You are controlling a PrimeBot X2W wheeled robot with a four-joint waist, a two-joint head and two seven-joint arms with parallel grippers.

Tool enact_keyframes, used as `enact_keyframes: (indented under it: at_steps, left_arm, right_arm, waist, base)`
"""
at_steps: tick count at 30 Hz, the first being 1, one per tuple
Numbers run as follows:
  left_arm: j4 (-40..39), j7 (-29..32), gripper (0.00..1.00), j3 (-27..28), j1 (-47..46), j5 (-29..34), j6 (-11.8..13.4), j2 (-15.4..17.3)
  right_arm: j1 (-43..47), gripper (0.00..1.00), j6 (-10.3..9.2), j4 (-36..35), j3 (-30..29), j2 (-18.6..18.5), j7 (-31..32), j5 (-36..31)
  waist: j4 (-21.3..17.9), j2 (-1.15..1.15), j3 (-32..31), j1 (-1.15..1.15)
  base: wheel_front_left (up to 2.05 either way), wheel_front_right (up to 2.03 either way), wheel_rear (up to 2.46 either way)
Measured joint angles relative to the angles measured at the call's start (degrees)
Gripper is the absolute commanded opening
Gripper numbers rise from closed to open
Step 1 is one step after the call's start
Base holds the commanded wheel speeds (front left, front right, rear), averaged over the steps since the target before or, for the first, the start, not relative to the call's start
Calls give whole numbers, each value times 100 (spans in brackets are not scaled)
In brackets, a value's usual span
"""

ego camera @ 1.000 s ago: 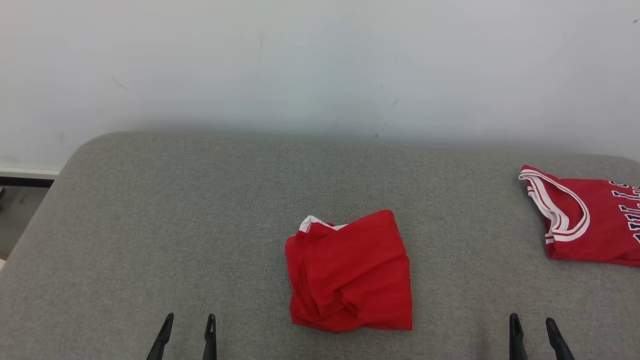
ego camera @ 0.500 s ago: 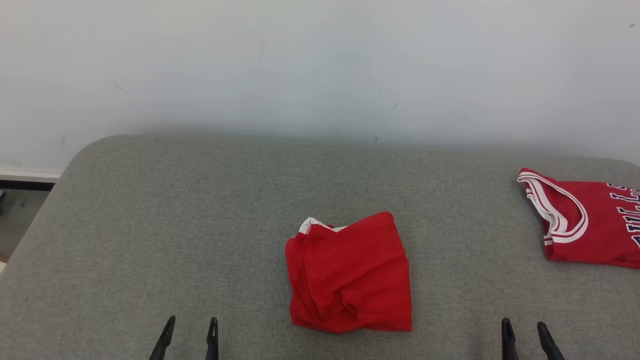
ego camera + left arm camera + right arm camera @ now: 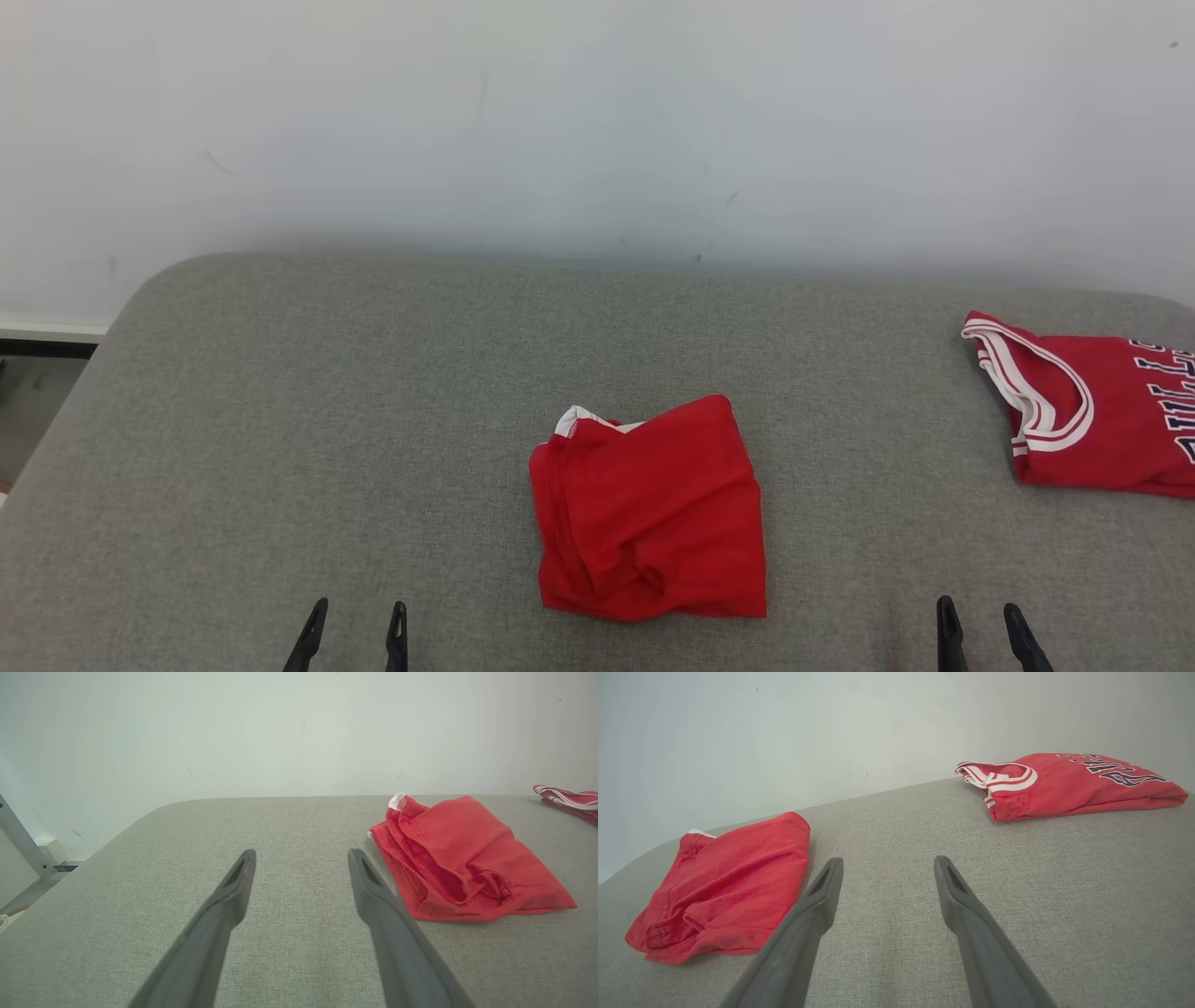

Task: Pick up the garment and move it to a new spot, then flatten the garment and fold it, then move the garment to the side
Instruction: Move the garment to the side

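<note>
Item one, red garment point(image 3: 649, 513): I find it loosely folded and rumpled, a white edge showing at its far left corner, lying at the middle of the grey fabric-covered table point(image 3: 327, 420) with nothing touching it. Left end effector point(image 3: 359, 607) and right end effector point(image 3: 978, 605): I see one on either side of it, well apart from it, fingers spread and empty. Folded red jersey point(image 3: 1102, 420), white trim and lettering: at the table's right, before the pale wall point(image 3: 597, 121).

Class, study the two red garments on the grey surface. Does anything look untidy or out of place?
The plain red garment mid-surface is rumpled, its folds uneven, white trim poking out. The lettered jersey lies neatly folded.
</note>
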Motion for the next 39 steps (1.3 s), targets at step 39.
enact_keyframes:
  at_steps: [39]
  left_arm:
    - [65, 0, 100, -313, -256, -189, 45, 0]
  right_arm:
    - [-2332, 100, 0, 1912, 748, -2, -2, -388]
  waist:
    - [646, 0, 271, 0]
  base:
    - [0, 0, 0]
